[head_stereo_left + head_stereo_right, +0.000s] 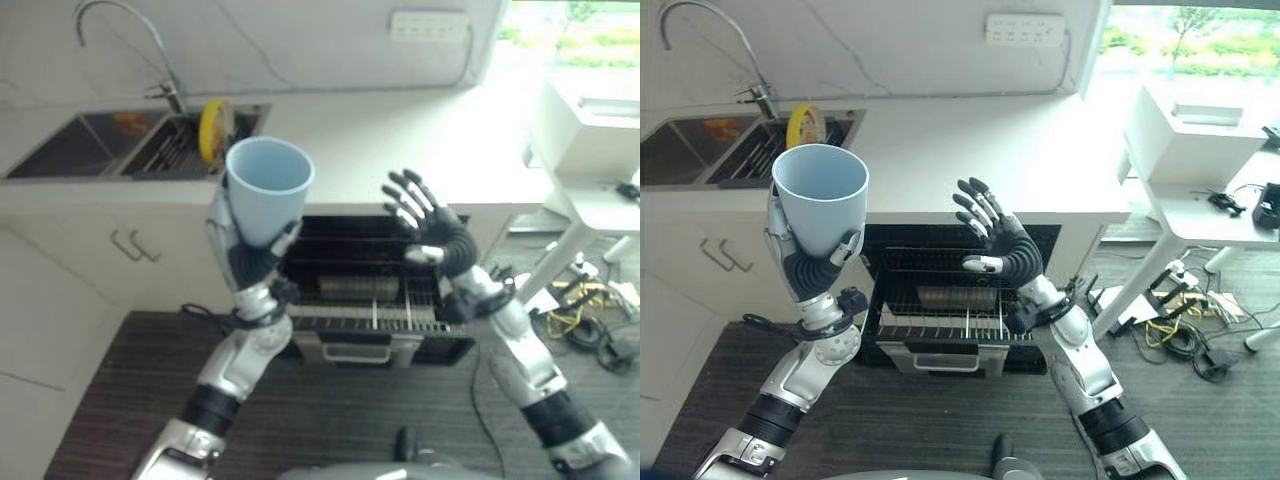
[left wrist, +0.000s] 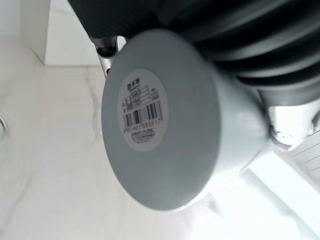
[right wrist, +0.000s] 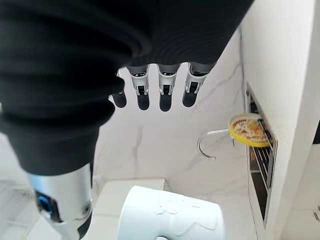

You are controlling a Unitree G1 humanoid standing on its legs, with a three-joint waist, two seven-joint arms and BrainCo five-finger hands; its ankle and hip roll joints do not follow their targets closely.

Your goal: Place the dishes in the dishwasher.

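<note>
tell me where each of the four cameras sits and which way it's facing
Left eye view: on the head, looking down at the open dishwasher, both arms showing.
Right eye view: same head, slightly offset, same scene; right hand open.
Left wrist view: on the left wrist, facing the base of the blue cup held by the left hand.
Right wrist view: on the right wrist, looking past its fingers towards the wall and faucet.
Shared: the cup, in all four.

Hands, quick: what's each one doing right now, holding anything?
Left hand: shut on the cup, held upright above the open dishwasher.
Right hand: open, fingers spread, holding nothing.
</note>
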